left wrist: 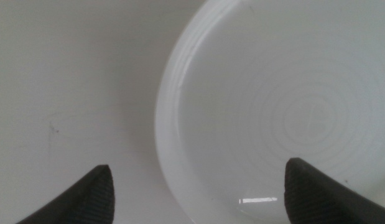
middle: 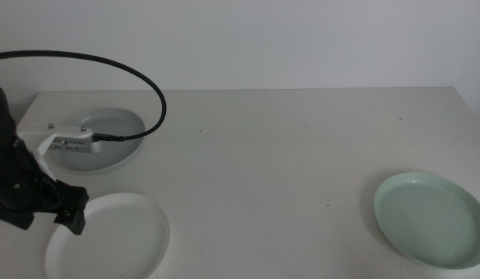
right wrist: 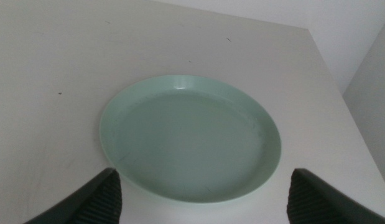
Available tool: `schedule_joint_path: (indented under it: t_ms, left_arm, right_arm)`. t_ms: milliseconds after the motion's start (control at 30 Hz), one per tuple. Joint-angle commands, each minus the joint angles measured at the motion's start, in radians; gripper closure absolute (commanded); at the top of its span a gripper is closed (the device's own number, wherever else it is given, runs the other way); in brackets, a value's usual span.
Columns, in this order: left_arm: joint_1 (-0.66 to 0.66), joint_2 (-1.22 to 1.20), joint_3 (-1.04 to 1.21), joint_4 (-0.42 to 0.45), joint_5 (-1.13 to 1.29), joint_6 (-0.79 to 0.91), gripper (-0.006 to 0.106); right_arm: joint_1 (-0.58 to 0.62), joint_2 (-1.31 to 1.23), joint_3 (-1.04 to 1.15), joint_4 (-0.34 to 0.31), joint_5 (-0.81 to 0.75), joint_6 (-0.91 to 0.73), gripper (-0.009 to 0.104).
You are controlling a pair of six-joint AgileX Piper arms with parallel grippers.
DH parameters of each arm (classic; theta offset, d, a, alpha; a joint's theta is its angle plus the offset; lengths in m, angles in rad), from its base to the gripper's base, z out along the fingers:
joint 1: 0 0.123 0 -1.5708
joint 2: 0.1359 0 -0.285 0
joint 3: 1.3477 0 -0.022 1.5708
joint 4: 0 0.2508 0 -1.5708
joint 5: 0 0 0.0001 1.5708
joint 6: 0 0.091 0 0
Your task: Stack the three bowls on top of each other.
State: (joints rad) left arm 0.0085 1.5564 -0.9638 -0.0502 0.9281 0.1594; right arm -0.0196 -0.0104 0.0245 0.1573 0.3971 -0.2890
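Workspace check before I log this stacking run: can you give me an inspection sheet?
Surface: pale table, a few tiny dark specks.
Job's things: white bowl, grey-blue bowl, mint green bowl, all apart, none stacked.
Clutter: nothing seen.
Grippers: left gripper open at the white bowl's rim; right gripper open, facing the mint green bowl.
Cables: black cable loops over the grey-blue bowl.
Surroundings: plain white wall.

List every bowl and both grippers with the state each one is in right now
Shallow white round bowl: upright, empty, alone on the table, unstacked.
Shallow pale grey-blue round bowl: upright, empty, unstacked, partly hidden by the left arm.
Shallow pale mint green round bowl: upright, empty, unstacked.
Left gripper: open, astride the white bowl's rim, holding nothing.
Right gripper: open, facing the mint green bowl, holding nothing.
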Motion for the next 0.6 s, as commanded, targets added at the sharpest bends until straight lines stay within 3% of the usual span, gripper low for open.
schedule_joint_path:
  t_ms: [0, 133, 333, 567]
  left_arm:
    - [0.004, -0.017, -0.021, -0.015, -0.026, -0.001, -0.005]
    - [0.023, 0.007, -0.021, -0.034, -0.037, 0.023, -0.005]
    - [0.143, 0.028, -0.021, -0.223, -0.019, 0.184, -0.005]
    - [0.150, 0.110, -0.021, -0.232, -0.017, 0.215, -0.005]
  right_arm:
    - [-0.007, -0.027, -0.002, -0.003, -0.077, -0.010, 0.026]
    - [-0.007, -0.027, -0.002, -0.003, -0.077, -0.010, 0.026]
    - [-0.007, -0.027, -0.002, -0.003, -0.077, -0.010, 0.026]
    - [-0.007, -0.027, -0.002, -0.003, -0.077, -0.010, 0.026]
